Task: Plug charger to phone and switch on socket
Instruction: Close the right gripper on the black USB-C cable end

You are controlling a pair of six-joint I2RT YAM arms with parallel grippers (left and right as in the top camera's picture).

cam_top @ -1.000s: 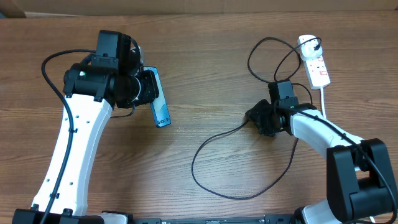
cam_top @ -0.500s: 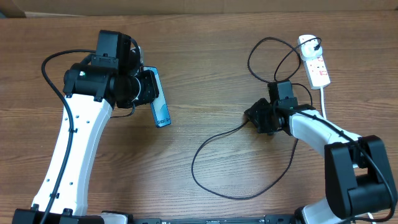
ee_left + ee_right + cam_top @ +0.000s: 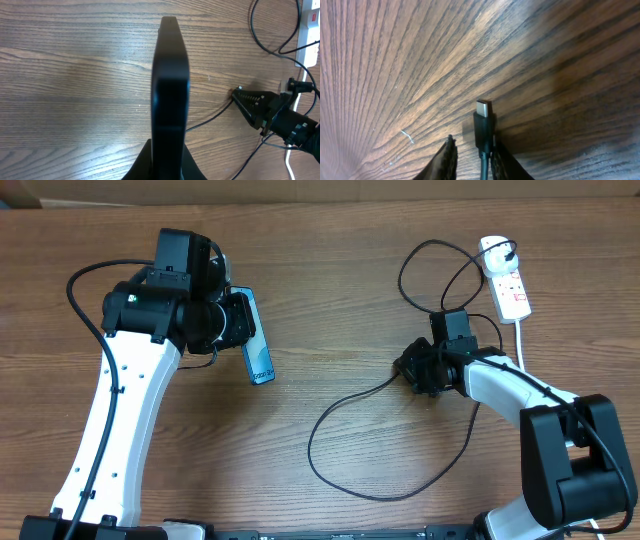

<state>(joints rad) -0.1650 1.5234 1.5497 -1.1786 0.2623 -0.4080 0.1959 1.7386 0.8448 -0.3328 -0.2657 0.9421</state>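
Charger (image 3: 309,450) pickup is the step in hand. Its USB-C connector tip (image 3: 483,122) lies flat on the tabletop (image 3: 395,60) between the fingers (image 3: 451,157) of the right end effector (image 3: 472,145), pointing away from the wrist, with the cable running back beneath it. The fingers stand narrowly spread on either side of the connector. One seems to touch its shell while a sliver of wood shows at the other, though the close view is too cramped to be sure, so I would not call it pinched yet. The left end effector (image 3: 243,330) is pressed together on the phone (image 3: 260,355), holding it edge-up, well apart from the right end effector, with bare wood between them. By my judgement the next move calls for a square, firm pinch on the connector's body and a lift. A carry across that open stretch would follow, to line the tip up with the phone's port, which no view shows. Slack looks ample: the cable loops widely on the near side of the right end effector. It also runs behind it to the plug (image 3: 497,248), seated in the socket (image 3: 510,285). The socket lies beyond the right end effector, close to the tabletop's far edge, with its white cord (image 3: 520,340) trailing beside that arm. Its switch is a later reach.
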